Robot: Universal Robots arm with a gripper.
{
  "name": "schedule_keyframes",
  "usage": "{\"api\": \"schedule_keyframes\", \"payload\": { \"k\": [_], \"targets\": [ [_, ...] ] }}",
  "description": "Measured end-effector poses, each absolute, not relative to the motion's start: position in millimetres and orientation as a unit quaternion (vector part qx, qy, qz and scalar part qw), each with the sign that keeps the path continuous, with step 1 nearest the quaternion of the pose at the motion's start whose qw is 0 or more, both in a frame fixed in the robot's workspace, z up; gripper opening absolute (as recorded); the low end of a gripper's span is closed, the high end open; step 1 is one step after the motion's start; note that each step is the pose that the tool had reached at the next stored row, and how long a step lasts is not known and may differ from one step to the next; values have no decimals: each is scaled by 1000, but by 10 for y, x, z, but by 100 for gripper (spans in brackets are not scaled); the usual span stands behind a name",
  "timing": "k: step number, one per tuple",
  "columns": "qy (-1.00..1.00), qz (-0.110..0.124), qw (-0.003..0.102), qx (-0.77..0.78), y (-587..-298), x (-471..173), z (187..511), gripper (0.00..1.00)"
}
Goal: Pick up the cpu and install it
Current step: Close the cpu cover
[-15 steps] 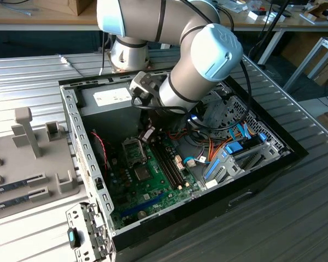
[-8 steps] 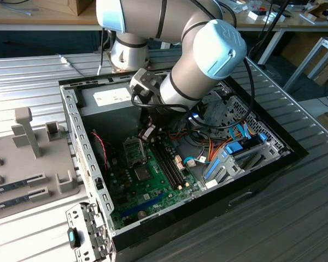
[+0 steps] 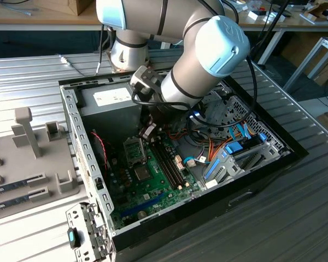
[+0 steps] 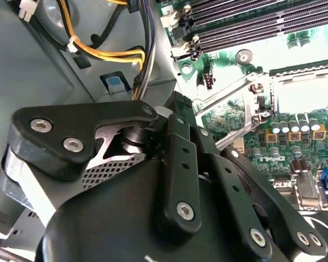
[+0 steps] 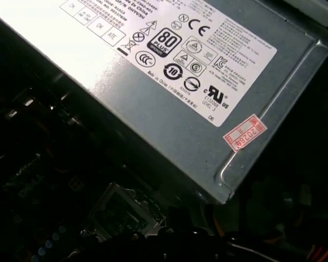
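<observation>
My gripper [image 3: 148, 131] hangs inside the open computer case, low over the green motherboard [image 3: 153, 188] and just above its square metal socket [image 3: 133, 152]. In the second wrist view the gripper's black body [image 4: 180, 164] fills the foreground. Beyond it lies the socket [image 4: 305, 90], with its hinged frame and lever [image 4: 229, 95] swung up. The socket's inside looks pale, and I cannot tell whether a chip lies in it. The cpu is hidden. The first wrist view has the socket [image 5: 120, 215] dark, below the power-supply box.
The grey power-supply box [image 3: 112, 98] [image 5: 169, 71] stands close behind the gripper. Memory slots [image 3: 167, 161] [image 4: 251, 22] run beside the socket. Coloured cables [image 3: 229, 144] and drive bays fill the case's right side. Outside the case wall [image 3: 79, 142], a grey tray [image 3: 22, 185] holds memory sticks.
</observation>
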State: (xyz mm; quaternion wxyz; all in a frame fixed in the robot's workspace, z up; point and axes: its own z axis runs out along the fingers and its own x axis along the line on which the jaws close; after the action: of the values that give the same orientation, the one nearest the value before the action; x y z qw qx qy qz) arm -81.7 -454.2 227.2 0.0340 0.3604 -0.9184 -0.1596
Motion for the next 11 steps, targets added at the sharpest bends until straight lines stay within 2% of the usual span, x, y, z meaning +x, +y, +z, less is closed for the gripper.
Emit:
{"api": "schedule_keyframes", "payload": {
  "k": [11],
  "targets": [
    [-918, -160, 34, 360, -4577, -817, 2323, 11]
  ]
}}
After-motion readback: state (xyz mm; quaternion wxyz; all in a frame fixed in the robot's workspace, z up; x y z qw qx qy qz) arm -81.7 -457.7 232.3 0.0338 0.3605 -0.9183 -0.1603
